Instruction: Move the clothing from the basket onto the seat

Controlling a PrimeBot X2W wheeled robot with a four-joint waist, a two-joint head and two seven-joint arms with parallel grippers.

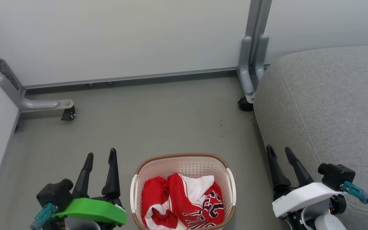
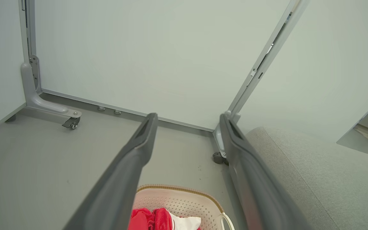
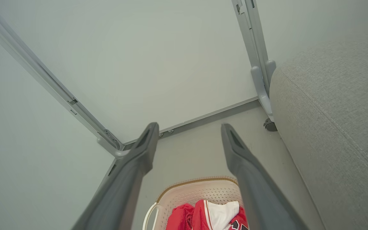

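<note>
On the grey floor (image 1: 158, 118) between the grippers stands one cream basket (image 1: 180, 155), its white handles facing left and right. Its near end is cut off, so its long axis is unclear. Crumpled red-and-white clothing (image 1: 180, 201) lies inside, garment count unclear. One grey seat (image 1: 331, 105) lies to the right. Left gripper (image 1: 101, 152) and right gripper (image 1: 278, 148) both gape wide, empty.
</note>
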